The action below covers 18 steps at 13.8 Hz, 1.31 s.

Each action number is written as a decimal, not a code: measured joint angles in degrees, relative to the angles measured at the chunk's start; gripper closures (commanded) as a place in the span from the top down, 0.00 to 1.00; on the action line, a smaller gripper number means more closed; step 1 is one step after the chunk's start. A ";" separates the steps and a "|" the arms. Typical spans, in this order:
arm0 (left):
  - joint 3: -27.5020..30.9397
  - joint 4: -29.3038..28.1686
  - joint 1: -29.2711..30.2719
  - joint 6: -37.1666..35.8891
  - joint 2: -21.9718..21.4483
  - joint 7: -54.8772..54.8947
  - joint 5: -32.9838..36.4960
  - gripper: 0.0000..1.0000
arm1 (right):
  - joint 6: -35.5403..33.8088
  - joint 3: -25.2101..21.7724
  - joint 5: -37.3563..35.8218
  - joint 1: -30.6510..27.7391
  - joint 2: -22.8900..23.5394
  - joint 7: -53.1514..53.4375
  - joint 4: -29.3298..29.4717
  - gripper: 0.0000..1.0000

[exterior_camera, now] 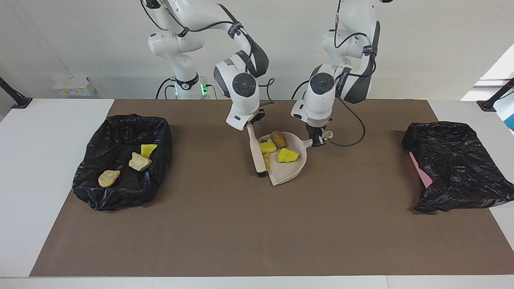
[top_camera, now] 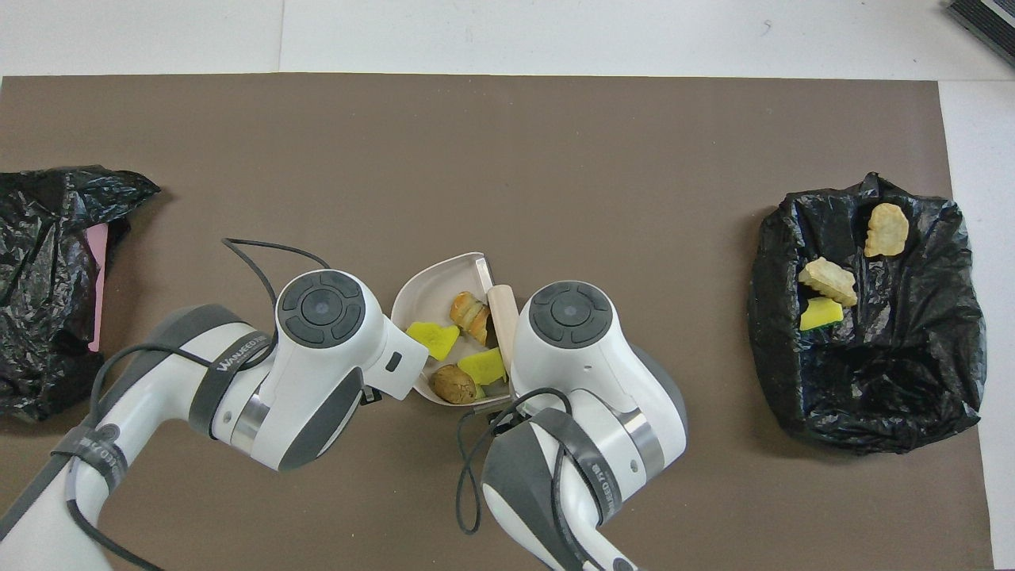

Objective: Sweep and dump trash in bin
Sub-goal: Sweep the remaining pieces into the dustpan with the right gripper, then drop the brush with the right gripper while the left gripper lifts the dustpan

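Note:
A beige dustpan (exterior_camera: 287,171) (top_camera: 430,290) lies mid-table, and my left gripper (exterior_camera: 319,139) is shut on its handle. Trash lies in the pan: a brown stubby piece (exterior_camera: 278,138) (top_camera: 453,384), two yellow chunks (exterior_camera: 288,155) (top_camera: 432,337) and a tan croissant piece (exterior_camera: 266,161) (top_camera: 469,309). My right gripper (exterior_camera: 252,121) is shut on the brush (exterior_camera: 255,150) (top_camera: 501,316), whose bristle end rests at the pan's mouth. The black-lined bin (exterior_camera: 136,119) (top_camera: 872,396) at the right arm's end holds three more scraps (exterior_camera: 139,161). In the overhead view both wrists hide the fingers.
A second crumpled black bag (exterior_camera: 457,164) (top_camera: 47,277) with a pink edge showing lies at the left arm's end of the brown mat. White table strips border the mat at both ends.

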 measured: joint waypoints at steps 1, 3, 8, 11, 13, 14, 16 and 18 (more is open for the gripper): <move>0.00 0.00 0.00 0.00 0.00 0.00 0.00 0.00 | -1.20 0.03 0.01 0.43 -0.66 0.30 0.24 0.00; 0.00 0.00 0.00 0.01 0.01 0.00 0.00 0.00 | -4.62 -0.19 0.02 0.31 -2.92 0.32 0.72 0.00; 0.00 0.00 0.00 0.01 0.02 0.00 0.00 0.00 | -8.45 -0.32 0.06 0.04 -9.67 0.56 -0.88 0.00; 0.00 0.00 0.00 0.01 0.03 0.00 0.00 0.00 | -4.35 -0.17 0.10 1.73 -12.49 4.26 -6.47 0.00; 0.01 0.00 0.00 0.01 0.03 0.00 0.00 0.00 | -0.99 -0.05 0.16 4.50 -15.09 9.49 -10.72 0.00; 0.01 0.00 0.00 0.01 0.03 0.00 0.00 0.00 | 0.58 0.00 0.58 6.26 -16.79 11.76 -13.11 0.00; 0.01 0.00 0.01 0.01 0.03 0.00 0.00 0.00 | 2.65 0.06 1.80 10.14 -19.58 15.50 -17.22 0.00; 0.01 0.00 0.01 0.01 0.04 0.00 0.00 0.00 | 7.03 0.17 1.98 14.92 -20.72 20.55 -20.71 0.00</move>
